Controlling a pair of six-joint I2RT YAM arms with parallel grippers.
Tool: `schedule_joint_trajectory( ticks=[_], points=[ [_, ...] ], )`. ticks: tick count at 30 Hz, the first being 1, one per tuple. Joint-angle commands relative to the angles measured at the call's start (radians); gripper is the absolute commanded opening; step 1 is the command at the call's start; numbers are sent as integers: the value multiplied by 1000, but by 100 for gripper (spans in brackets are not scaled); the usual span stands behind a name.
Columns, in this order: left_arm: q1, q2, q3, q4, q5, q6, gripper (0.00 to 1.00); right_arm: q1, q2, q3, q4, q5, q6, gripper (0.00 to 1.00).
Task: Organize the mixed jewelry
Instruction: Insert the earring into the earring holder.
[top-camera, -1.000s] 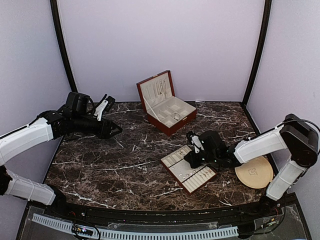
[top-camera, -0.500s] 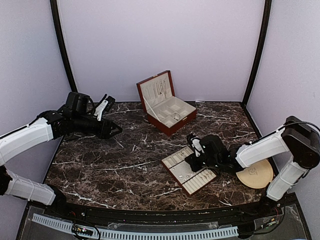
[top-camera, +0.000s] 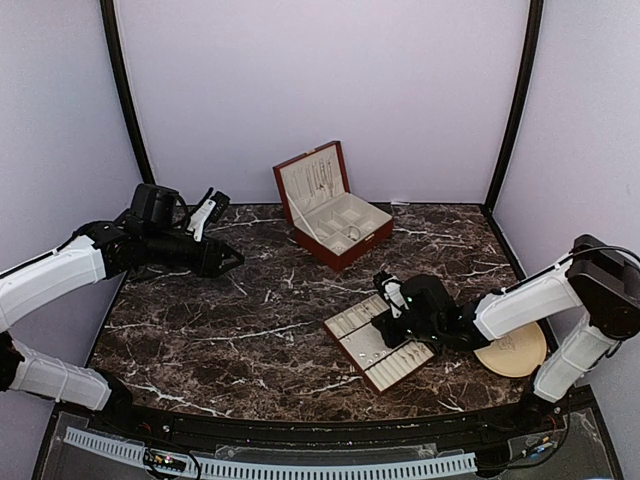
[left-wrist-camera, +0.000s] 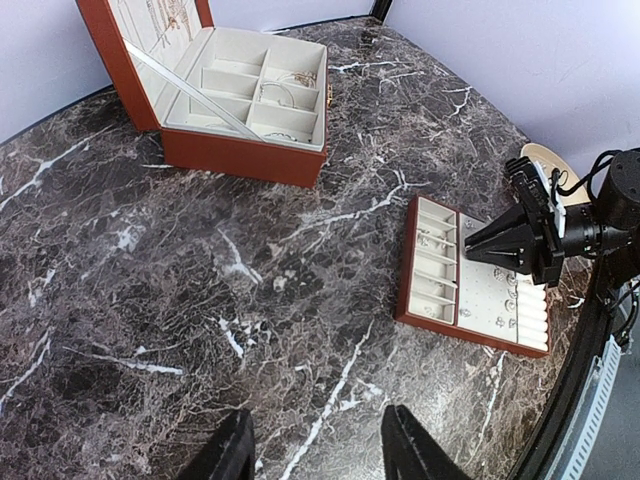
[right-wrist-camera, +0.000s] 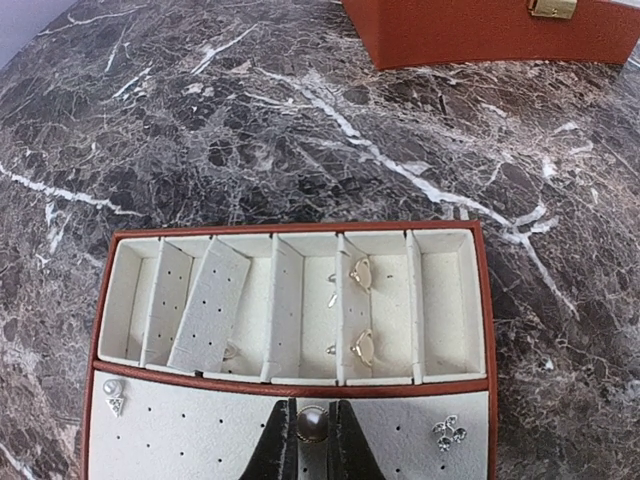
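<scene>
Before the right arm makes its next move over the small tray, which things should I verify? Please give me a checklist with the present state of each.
1. Right end effector shut on the small round dark stud earring: ok.
2. Stud above the perforated cream panel of the flat red-brown tray: ok.
3. Stud's post seated in a hole: cannot tell, the fingers hide it.
4. Silver triangle stud and silver cluster earring on the panel apart from the fingers: ok.
5. Left end effector open, empty, far from the tray: ok.
</scene>
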Motion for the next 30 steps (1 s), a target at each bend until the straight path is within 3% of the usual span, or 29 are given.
schedule_joint_trajectory(
  ticks=[1, 19, 21, 30],
  points=[
    [4, -32, -14, 23, 2, -4, 45, 21, -6, -41, -193, -29, -13, 10],
    [4, -47, -16, 28, -1, -4, 45, -8, -131, 125, -348, -90, 12, 42],
    [5, -49, -16, 27, -5, -4, 45, -20, -120, 149, -352, -108, 30, 42],
    [4, -49, -18, 27, -15, -3, 46, -57, -47, 232, -429, -131, 105, 23]
  ],
)
